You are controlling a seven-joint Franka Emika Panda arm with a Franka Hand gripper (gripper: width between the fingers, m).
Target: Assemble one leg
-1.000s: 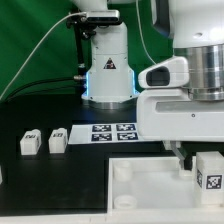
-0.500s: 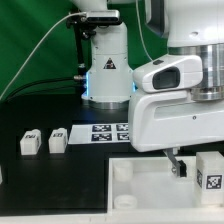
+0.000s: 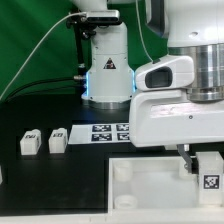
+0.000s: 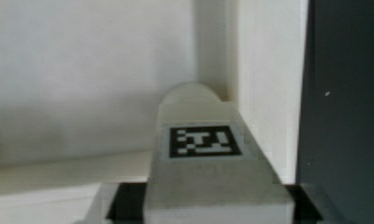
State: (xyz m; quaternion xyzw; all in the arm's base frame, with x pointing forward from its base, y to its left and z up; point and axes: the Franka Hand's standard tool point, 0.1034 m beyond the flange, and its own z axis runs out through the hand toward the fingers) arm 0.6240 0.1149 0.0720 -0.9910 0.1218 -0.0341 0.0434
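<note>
A leg [image 3: 210,176], a small white block with a black-and-white tag, stands upright at the right end of the large white panel [image 3: 150,185] in the exterior view. My gripper [image 3: 202,165] comes down on it from above and is shut on it. In the wrist view the leg [image 4: 205,140] fills the middle, with a dark finger pad [image 4: 129,205] tight against each side of it. The panel [image 4: 77,100] lies behind it. Two more legs [image 3: 29,142] [image 3: 58,138] lie on the black table at the exterior view's left.
The marker board [image 3: 112,131] lies flat behind the panel. The arm's white base [image 3: 107,70] stands at the back centre. The large white hand body [image 3: 175,105] hides much of the exterior view's right. A round corner socket [image 3: 122,171] shows on the panel's left.
The hand body has shifted a little left over the leg. The leg stays in the same place on the panel. The two loose legs have not moved.
</note>
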